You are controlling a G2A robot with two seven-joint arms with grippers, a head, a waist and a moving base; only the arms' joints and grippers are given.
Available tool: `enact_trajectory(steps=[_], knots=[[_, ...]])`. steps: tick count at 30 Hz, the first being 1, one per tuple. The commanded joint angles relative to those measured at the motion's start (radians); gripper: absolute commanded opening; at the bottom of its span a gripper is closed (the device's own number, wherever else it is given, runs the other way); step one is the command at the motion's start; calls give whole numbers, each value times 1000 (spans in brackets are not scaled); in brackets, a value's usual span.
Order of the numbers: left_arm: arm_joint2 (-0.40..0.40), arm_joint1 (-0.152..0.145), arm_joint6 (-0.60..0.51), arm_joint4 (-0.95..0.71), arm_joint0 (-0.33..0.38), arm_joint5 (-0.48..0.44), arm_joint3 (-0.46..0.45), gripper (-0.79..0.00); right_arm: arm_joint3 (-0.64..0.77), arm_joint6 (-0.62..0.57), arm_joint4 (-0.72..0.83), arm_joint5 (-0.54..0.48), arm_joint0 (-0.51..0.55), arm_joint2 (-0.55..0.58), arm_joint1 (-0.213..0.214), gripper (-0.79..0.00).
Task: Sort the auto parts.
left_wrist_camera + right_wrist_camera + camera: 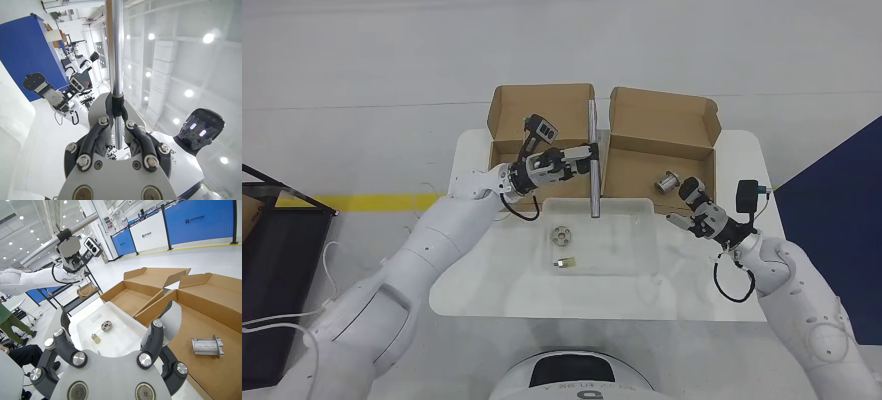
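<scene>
My left gripper (pixel 587 152) (pixel 116 106) is shut on a long shiny metal rod (pixel 594 190) (pixel 115 56), held in the air over the gap between two open cardboard boxes. The right wrist view shows that gripper (pixel 65 236) and the rod (pixel 43 247) raised behind the tray. My right gripper (pixel 683 204) (pixel 117 311) hangs open and holds nothing, above the tray's right end and the right box's near edge. A white tray (pixel 627 255) (pixel 121 344) holds a round flanged disc (pixel 560 236) (pixel 106 326) and a small yellowish part (pixel 564 263) (pixel 95 337). A grey flanged cylinder (pixel 669 183) (pixel 207 347) lies in the right box (pixel 657 135) (pixel 198 317).
The left box (pixel 542 125) (pixel 132 298) has nothing in the part I can see. Both boxes stand at the back of the white table (pixel 482 280), flaps raised. A black rack (pixel 272 230) stands on the floor to the left.
</scene>
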State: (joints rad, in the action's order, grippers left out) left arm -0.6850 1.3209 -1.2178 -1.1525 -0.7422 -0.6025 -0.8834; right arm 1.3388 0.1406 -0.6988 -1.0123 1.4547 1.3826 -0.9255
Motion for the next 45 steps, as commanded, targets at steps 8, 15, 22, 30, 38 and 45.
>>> enact_trajectory(steps=[8, 15, 22, 30, 38, 45], knots=[[-34, -3, 111, 58, -12, -110, -28, -785, 0, 0, 0, 0, 0, 0, 0, 0], [-107, -22, 385, 443, -65, -384, -110, -785, 0, 0, 0, 0, 0, 0, 0, 0], [-167, -16, 638, 821, -116, -410, -154, -785, 0, 0, 0, 0, 0, 0, 0, 0], [-202, -6, 812, 1003, -171, -410, -206, -785, 0, 0, 0, 0, 0, 0, 0, 0], [-167, -3, 668, 984, -142, -201, -185, -785, 0, 0, 0, 0, 0, 0, 0, 0], [-138, 9, 595, 982, -111, -117, -174, -785, 34, -229, 108, 0, -75, -121, 2, 0]])
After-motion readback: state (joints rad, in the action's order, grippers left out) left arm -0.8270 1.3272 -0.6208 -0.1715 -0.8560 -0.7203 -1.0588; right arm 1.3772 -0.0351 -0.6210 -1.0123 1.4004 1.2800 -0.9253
